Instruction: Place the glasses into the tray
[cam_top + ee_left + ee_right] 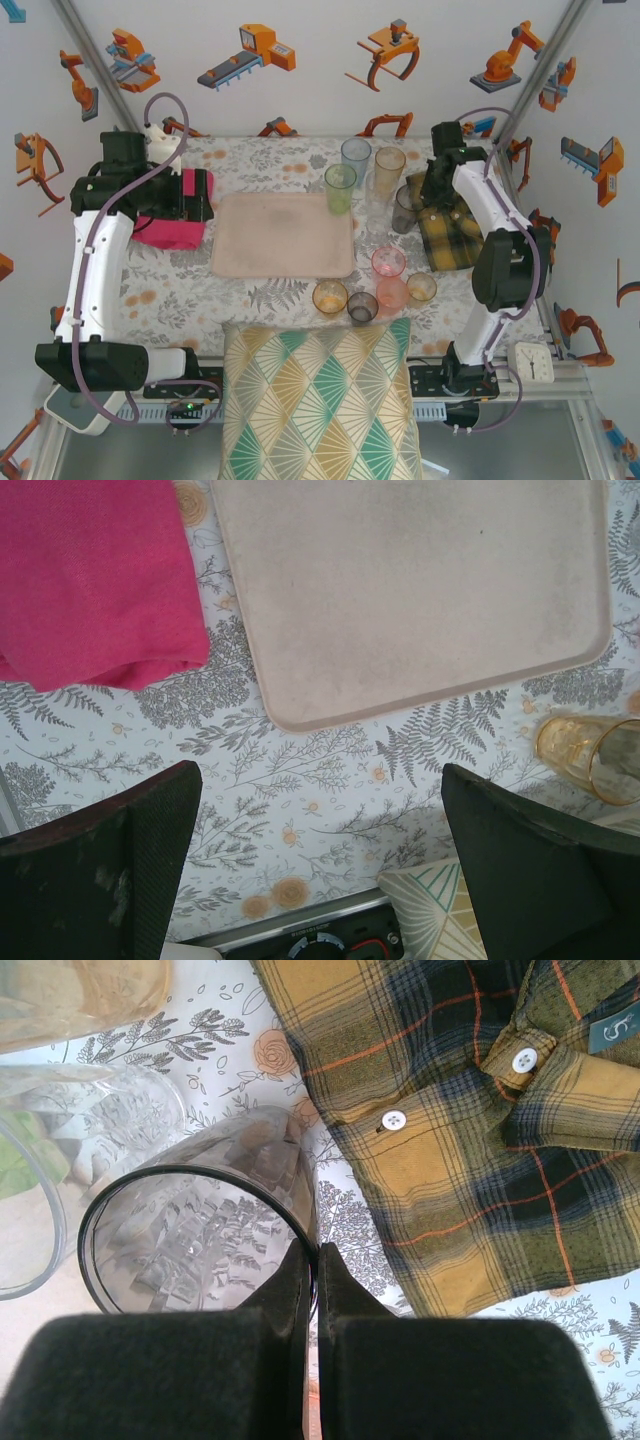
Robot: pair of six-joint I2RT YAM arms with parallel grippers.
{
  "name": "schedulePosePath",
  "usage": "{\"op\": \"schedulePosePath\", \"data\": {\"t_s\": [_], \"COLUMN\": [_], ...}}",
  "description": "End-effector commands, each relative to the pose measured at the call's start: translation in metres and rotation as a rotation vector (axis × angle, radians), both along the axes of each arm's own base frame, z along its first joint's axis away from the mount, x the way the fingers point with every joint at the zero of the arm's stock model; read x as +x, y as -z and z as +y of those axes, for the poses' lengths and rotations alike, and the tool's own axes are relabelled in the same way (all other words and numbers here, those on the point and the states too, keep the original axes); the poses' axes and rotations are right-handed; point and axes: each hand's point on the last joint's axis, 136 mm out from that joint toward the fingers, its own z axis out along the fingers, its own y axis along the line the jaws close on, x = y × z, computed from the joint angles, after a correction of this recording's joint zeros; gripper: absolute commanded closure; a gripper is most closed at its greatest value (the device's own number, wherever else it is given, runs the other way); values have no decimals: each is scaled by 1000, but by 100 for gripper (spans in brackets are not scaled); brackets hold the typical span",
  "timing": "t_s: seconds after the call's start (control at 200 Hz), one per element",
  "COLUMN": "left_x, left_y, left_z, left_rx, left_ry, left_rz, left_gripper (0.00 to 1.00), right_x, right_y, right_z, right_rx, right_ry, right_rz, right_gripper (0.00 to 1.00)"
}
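While right hand point(314, 1260) pinches grey glass point(190, 1245) rim, plaid shirt point(480, 1140) just beside; left hand point(318, 780) wide.

Small grey-blue sewn tag point(612, 1032) on yellow-and-dark plaid button shirt point(470, 1150), ahead and far right of right gripper point(314, 1252): pale curly mark, maybe "S" or "5". No other text readable.

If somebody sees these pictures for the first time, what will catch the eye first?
The right claw is shut on the rim of a grey glass, beside a yellow plaid shirt. The pale tray in the middle holds a green glass, with tinted glasses crowded around its right side. The left claw hangs open near a pink cloth.
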Motion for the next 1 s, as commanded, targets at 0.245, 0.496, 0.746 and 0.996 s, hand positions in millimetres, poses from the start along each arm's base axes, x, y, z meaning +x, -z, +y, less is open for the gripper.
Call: {"op": "schedulePosePath", "data": {"t_s": [0.245,0.496,0.746,0.996], "left_x": [-6,-6,-2,4], "left_y": [-7,-8,-8,-10], "left_z": [-3,-3,-3,-5], "left_rx": [-30,-31,-35,-52], "left_ry": [6,6,1,2], "left_rz": [-14,-16,-14,-11], "left_gripper": [3,3,3,3], "right_x": [-9,-21,-43,-67], "right_y": [-66,-85,-105,-125], "right_z": [-13,-17,-20,-19], "right_rx": [-32,-43,-50,-38], "right_ry": [9,9,2,-10], "right_rz": [-113,-133,-146,-160], "right_gripper": [100,100,100,100]}}
